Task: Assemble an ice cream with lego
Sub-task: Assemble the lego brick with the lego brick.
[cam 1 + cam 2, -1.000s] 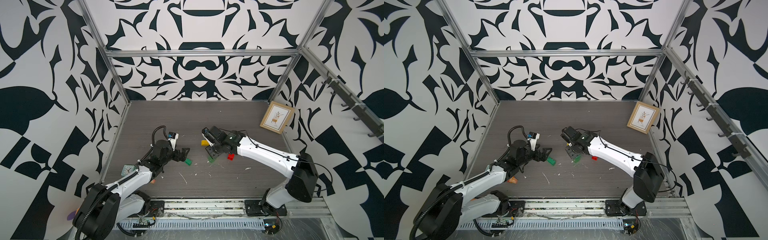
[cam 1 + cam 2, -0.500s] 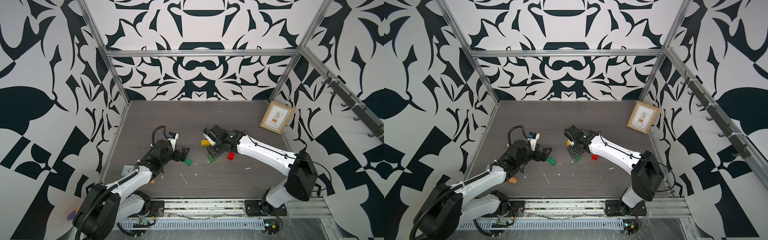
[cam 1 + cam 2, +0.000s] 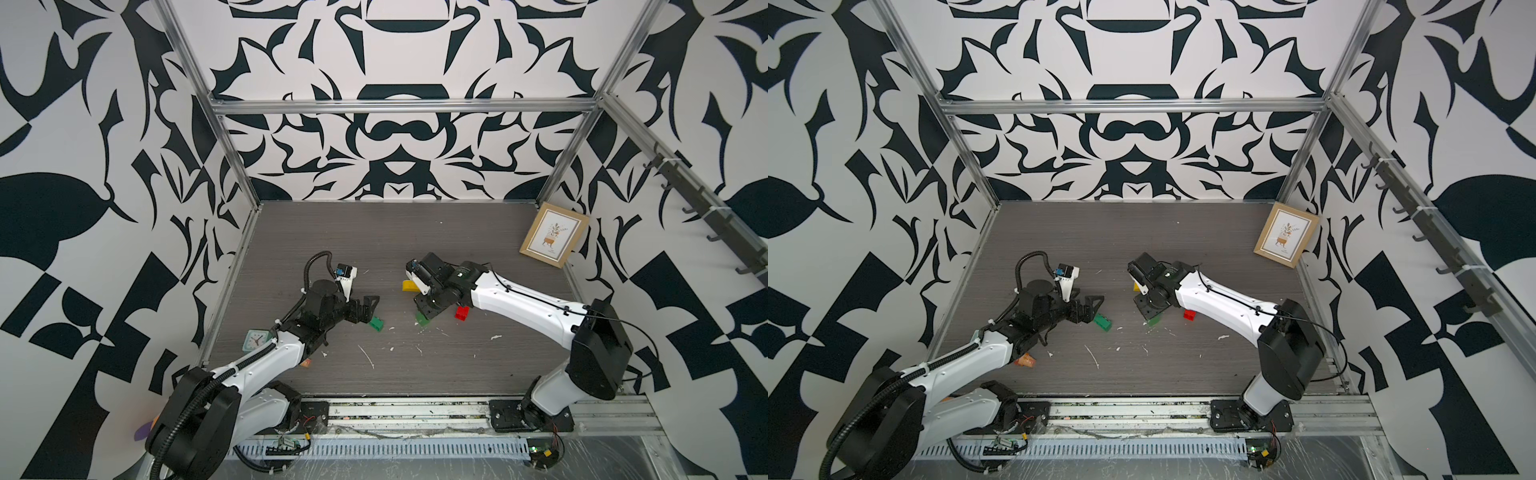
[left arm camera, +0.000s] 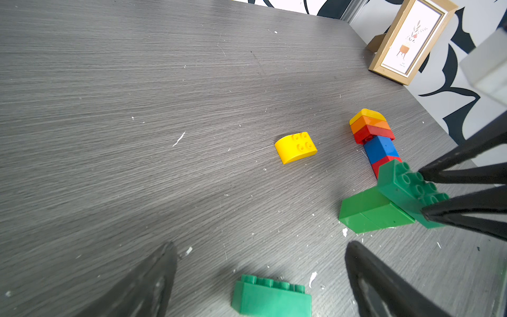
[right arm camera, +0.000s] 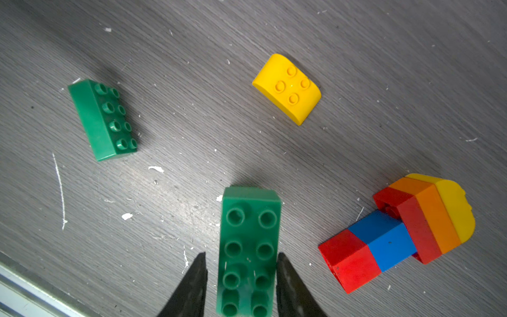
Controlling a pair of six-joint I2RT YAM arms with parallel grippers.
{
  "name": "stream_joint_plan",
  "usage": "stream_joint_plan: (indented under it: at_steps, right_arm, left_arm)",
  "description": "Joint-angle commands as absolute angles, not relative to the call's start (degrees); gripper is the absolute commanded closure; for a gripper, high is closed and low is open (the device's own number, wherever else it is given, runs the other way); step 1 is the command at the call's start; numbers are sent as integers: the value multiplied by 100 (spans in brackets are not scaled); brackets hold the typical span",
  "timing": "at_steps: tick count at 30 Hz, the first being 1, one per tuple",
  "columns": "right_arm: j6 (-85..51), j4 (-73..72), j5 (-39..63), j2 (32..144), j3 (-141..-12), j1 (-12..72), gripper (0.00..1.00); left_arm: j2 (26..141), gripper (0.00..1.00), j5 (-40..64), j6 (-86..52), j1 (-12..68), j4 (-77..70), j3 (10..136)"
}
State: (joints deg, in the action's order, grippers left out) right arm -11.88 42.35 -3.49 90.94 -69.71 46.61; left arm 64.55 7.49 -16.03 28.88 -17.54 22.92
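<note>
Wide open, my left gripper (image 4: 260,247) stands low over the table with a loose green lego brick (image 4: 271,299) lying just before its fingers, seen in both top views (image 3: 376,323) (image 3: 1103,322). My right gripper (image 5: 241,255) straddles a dark green studded brick (image 5: 249,241); one finger touches its side and a thin gap shows at the other. In the left wrist view that brick (image 4: 406,186) sits atop a lighter green block (image 4: 370,212). Beside it, a red, blue, orange and yellow stack (image 5: 397,233) rests on its side. A yellow dome brick (image 5: 286,88) lies apart.
A framed picture (image 3: 554,235) leans on the right wall at the back. A small clock (image 3: 253,338) and a crumpled orange wrapper (image 3: 1025,361) sit by my left arm. White flecks dot the grey table (image 3: 415,374). Metal rails run along the front edge.
My right gripper's jaws have narrowed around the dark green brick, and that arm has shifted slightly. The left arm and its open gripper have stayed still.
</note>
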Motion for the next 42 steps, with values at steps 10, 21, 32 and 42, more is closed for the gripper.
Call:
stream_joint_plan:
  at_steps: [10,21,32,42]
  right_arm:
    - [-1141,4162,-338,8942,-6972,4632,45]
    - [-1061,3965,-163,9010,-6796,4552,55]
    - [-1022,4188,-277,9049,-6914,4542,64]
    - [-898,5081,-295,9526,-7357,4546,74]
  left_arm:
    - [6448,1,731,-1563,2900,-1635,2436]
    - [6464,1,741,-1564,2900,-1617,2443]
    - [6462,1,739,-1559,2900,-1618,2443]
    - [6447,1,716,-1554,2900,-1608,2442]
